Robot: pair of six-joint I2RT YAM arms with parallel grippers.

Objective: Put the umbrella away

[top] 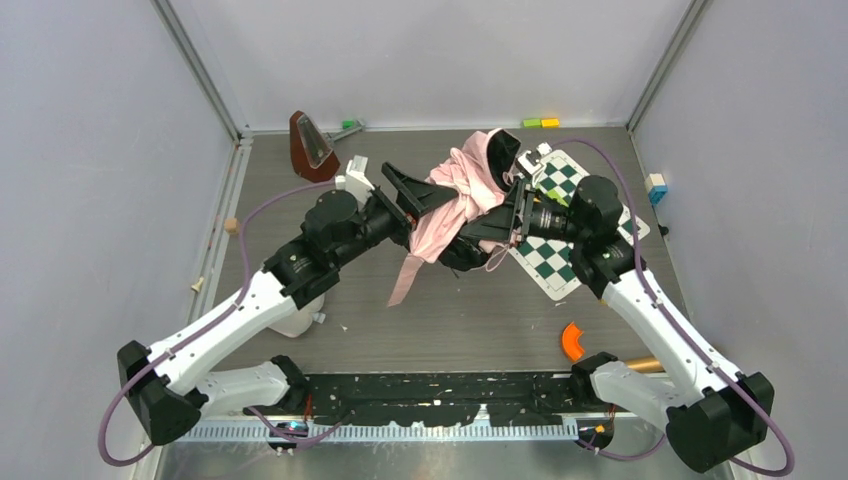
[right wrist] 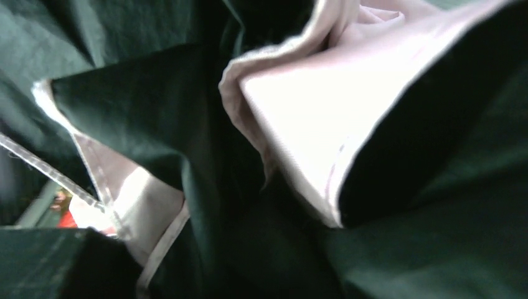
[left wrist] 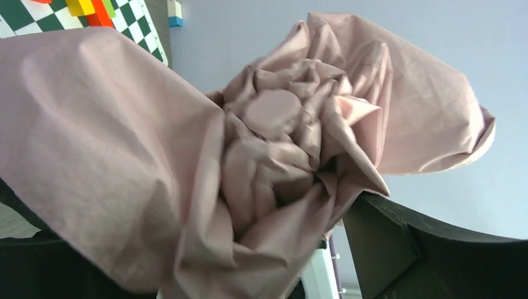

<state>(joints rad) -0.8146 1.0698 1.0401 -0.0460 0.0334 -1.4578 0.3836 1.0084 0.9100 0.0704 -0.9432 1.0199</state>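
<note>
Both fingers (left wrist: 423,249) of the left gripper (top: 420,208) stand wide apart, either side of the umbrella (top: 470,180). Black folds bury the right gripper (top: 503,225); its hold cannot be told.

We see the umbrella (top: 465,180) pale pink on one face and black on the other, perhaps greenish-black close up. The checkered board (top: 555,264) is green and white. The curved piece (top: 571,341) on the grey-brown surface (top: 450,320) is orange.

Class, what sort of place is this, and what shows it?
Likely a robot test cell: a table walled by plain panels, two arms bolted at its edge, props like the umbrella and checkered board.
</note>
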